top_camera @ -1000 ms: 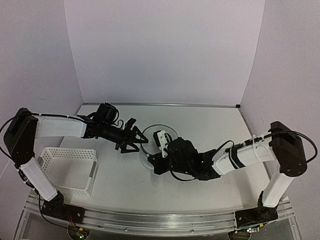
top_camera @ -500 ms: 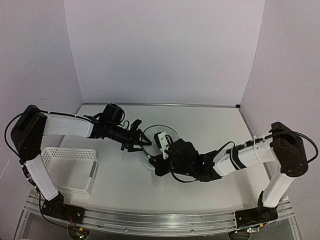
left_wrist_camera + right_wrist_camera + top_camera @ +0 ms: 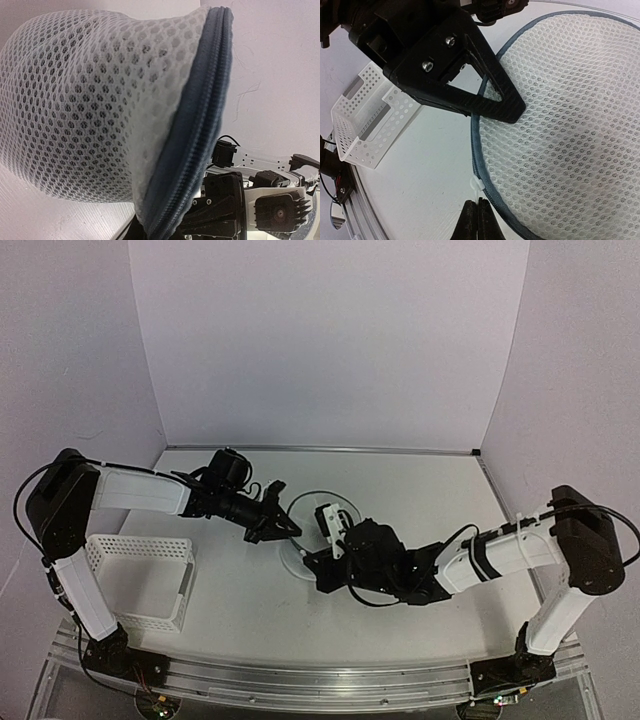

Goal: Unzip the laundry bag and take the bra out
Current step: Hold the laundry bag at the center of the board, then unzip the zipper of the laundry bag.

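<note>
A robotics laboratory test cell is shown. The white table (image 3: pixel 420 485) is enclosed at the back and at both sides by plain white panels (image 3: pixel 330 340), by which the surroundings are screened off. Two robot arms, the left arm (image 3: pixel 130 490) and the right arm (image 3: pixel 505 552), are mounted on an aluminium rail (image 3: pixel 300 682) at the near edge. Loose cables (image 3: pixel 152 702) are left exposed below the rail.
</note>
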Tool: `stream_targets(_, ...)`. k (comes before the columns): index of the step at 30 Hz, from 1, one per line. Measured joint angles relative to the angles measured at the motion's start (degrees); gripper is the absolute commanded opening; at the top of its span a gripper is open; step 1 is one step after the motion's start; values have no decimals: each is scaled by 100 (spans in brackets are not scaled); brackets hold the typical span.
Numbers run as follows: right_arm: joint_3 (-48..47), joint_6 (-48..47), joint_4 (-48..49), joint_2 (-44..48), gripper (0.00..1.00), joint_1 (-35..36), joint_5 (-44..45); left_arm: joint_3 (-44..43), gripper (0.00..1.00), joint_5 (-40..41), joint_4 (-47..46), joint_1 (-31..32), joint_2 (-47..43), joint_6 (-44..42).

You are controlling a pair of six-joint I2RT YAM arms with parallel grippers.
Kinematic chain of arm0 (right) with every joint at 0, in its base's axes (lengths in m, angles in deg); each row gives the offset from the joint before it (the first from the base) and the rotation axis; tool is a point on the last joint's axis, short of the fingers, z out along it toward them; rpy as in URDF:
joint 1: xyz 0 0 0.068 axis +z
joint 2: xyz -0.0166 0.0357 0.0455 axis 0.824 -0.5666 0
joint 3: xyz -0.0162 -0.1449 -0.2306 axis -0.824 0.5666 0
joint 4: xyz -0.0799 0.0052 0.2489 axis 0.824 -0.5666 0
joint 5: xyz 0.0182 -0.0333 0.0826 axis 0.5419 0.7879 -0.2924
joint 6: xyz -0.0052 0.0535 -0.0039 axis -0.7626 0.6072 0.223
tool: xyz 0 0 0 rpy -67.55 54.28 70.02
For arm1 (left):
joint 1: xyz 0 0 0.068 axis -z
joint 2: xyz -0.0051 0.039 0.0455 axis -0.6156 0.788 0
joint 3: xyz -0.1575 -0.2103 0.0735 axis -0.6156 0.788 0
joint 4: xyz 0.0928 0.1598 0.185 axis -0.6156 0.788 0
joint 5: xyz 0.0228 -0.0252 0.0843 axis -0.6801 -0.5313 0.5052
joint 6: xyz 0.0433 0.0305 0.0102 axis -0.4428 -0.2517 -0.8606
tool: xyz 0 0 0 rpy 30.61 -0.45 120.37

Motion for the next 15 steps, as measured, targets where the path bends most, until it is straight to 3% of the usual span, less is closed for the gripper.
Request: stream_targets(15,638,22,-105,610,0,37,490,0,0,-48,0,7,-4,-92)
